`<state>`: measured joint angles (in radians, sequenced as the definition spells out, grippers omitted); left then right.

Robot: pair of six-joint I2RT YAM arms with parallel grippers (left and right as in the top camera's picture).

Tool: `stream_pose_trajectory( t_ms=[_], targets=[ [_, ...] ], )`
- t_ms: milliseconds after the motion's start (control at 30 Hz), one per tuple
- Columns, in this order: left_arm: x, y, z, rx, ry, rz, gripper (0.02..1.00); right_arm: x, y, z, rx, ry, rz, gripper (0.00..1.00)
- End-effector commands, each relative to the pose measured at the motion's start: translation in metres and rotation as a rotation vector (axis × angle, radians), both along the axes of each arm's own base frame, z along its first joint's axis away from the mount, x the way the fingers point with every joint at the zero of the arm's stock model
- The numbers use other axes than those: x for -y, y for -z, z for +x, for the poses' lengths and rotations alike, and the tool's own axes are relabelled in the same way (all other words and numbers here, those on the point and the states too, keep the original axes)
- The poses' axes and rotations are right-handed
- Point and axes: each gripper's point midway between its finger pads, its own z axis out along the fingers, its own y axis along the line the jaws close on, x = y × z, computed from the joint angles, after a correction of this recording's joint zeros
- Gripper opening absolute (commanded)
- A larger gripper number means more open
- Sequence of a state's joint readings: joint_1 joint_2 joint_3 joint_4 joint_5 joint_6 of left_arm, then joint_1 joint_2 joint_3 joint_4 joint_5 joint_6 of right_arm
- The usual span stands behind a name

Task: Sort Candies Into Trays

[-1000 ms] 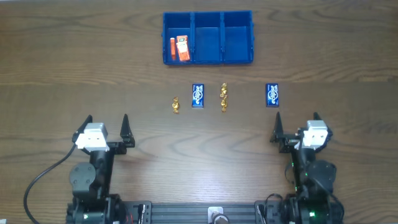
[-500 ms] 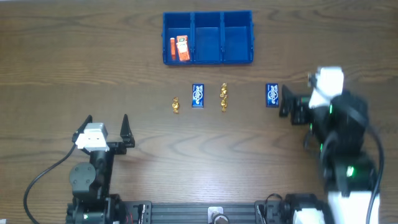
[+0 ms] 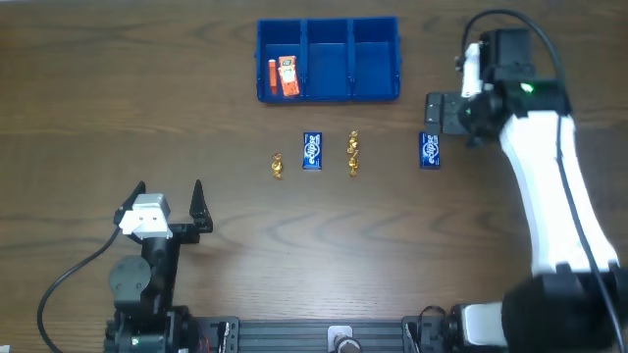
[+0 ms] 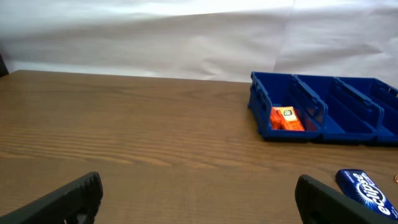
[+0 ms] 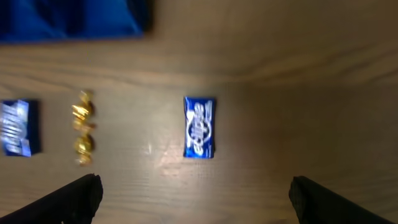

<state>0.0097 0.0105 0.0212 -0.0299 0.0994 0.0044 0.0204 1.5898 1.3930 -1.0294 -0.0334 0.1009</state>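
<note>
A blue three-compartment tray [image 3: 329, 64] stands at the back of the table, with orange candies [image 3: 285, 76] in its left compartment. In front of it lie two blue candy packets [image 3: 312, 150] [image 3: 429, 149] and three gold candies [image 3: 277, 165] [image 3: 353, 142] [image 3: 353, 164]. My right gripper [image 3: 444, 116] hangs open high above the right blue packet [image 5: 199, 135], which lies between its spread fingers in the right wrist view. Near the table's front left, my left gripper [image 3: 169, 196] stands open and holds nothing. It faces the tray [image 4: 339, 109] and the orange candies [image 4: 285, 118].
Bare wooden tabletop surrounds the row of candies. The right wrist view also takes in two gold candies [image 5: 83, 112], the other blue packet [image 5: 15, 127] and a corner of the tray [image 5: 74, 18]. A white wall rises behind the table.
My right arm has risen from its rest pose at the front right and swung forward over the right blue packet. The left arm has kept still.
</note>
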Motion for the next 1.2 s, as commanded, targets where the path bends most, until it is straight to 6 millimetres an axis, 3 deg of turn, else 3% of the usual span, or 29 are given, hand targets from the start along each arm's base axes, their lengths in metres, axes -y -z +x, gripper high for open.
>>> stream_pose_trajectory(
  t_ms=[33, 200, 633, 1200],
  targets=[
    [0.001, 0.016, -0.001, -0.050, 0.011, 0.009, 0.998, -0.001, 0.044, 0.001, -0.150, 0.026, 0.018, 1.000],
    [0.001, 0.016, -0.001, -0.050, 0.011, 0.009, 0.998, -0.003, 0.081, 0.000, -0.253, 0.020, 0.014, 1.000],
    [0.001, 0.016, -0.001, -0.050, 0.011, 0.009, 0.998, -0.009, 0.127, 0.004, -0.338, 0.005, 0.008, 0.998],
    [0.001, 0.016, -0.001, -0.050, 0.011, 0.009, 0.996, -0.009, 0.156, 0.008, -0.375, 0.006, 0.003, 0.936]
  ],
)
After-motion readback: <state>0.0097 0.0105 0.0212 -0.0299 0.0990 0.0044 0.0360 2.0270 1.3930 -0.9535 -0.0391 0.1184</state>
